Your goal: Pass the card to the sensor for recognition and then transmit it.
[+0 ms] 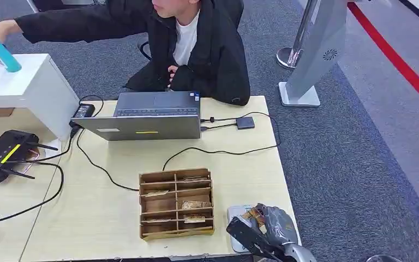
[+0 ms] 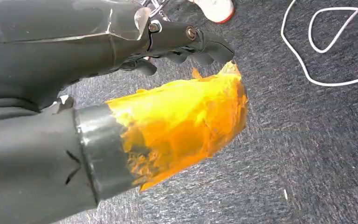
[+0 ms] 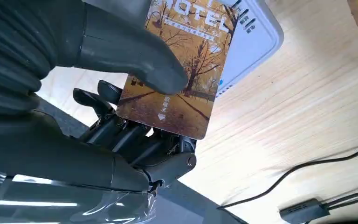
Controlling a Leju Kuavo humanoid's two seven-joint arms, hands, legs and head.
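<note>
My right hand hovers at the table's near right corner and pinches a hotel card with an autumn-tree picture between thumb and fingers. The card is held just over the white card sensor, a flat pad lying on the wooden table. My left hand hangs over grey carpet, its dark fingers open with nothing in them, an orange-taped thumb in front.
A cardboard slot box with several cards stands left of the sensor. Behind it are a laptop, black cables and a small adapter. A person in black sits beyond the table, reaching left. A controller lies far left.
</note>
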